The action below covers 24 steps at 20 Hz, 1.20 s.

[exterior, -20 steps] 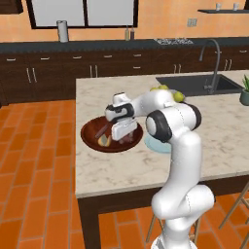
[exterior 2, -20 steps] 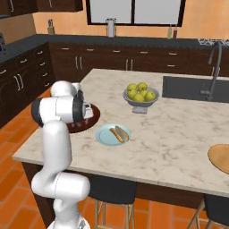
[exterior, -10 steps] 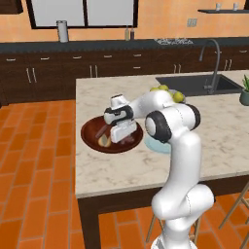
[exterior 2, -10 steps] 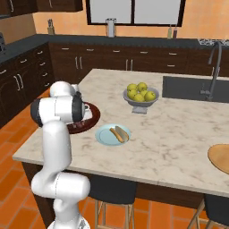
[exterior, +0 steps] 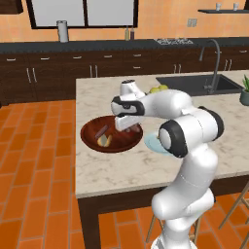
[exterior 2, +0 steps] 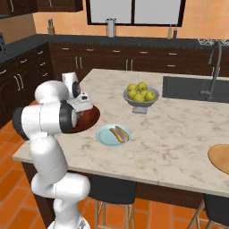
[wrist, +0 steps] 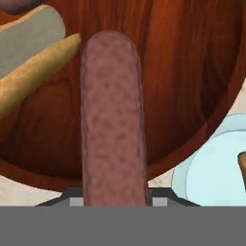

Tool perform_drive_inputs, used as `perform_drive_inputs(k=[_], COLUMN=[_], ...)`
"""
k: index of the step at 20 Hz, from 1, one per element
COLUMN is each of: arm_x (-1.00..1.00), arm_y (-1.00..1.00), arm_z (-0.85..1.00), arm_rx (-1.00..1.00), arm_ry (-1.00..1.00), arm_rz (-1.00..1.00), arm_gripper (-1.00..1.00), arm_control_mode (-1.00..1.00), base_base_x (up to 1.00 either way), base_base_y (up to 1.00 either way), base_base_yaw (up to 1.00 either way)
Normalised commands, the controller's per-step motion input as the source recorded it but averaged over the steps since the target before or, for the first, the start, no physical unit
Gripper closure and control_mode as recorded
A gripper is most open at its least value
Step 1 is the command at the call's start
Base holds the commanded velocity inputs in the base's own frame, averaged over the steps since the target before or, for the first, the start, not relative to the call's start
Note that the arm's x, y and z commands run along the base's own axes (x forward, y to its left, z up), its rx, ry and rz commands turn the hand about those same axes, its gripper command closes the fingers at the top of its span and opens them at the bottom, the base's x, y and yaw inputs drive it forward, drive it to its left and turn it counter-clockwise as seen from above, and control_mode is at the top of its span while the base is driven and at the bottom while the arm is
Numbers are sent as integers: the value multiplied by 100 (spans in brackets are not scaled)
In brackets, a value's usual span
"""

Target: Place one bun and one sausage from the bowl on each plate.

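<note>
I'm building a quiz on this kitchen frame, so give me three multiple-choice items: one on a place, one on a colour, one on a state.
1. Where does the tan plate lie?
A. Touching the bowl
B. At the counter's far right end
C. In the sink

2. What colour is the plate bearing a bun and a sausage?
A. Pale blue
B. Tan
C. Black

3. How does the pincer stand?
A. Wide open over the fruit
B. Shut on the sausage
C. Shut on nothing

Key: 1 B, the right base view shows it at the counter's right end, far from the brown bowl. 2 A, the filled plate beside the bowl is light blue. 3 B, the hand view shows the sausage running up from between the fingertips.
</note>
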Motion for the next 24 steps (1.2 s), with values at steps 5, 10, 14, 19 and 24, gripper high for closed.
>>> perform_drive_inputs(k=[5,10,14,19,24], arm_x=[-74,-65,1,60,63], arm_y=[-84,-99,-79,-41,-5], arm_z=[96,3,-43,-38,-63], arm_rx=[16,17,6,0,0], arm_ry=[-6,-3,0,2,-7], arm_rz=[-31,-23,1,9,8], arm_gripper=[100,100,100,100,100], arm_control_mode=[-100,-100,-100,-100,-100], base_base_x=[0,0,0,0,0], base_base_y=[0,0,0,0,0], base_base_yaw=[0,0,0,0,0])
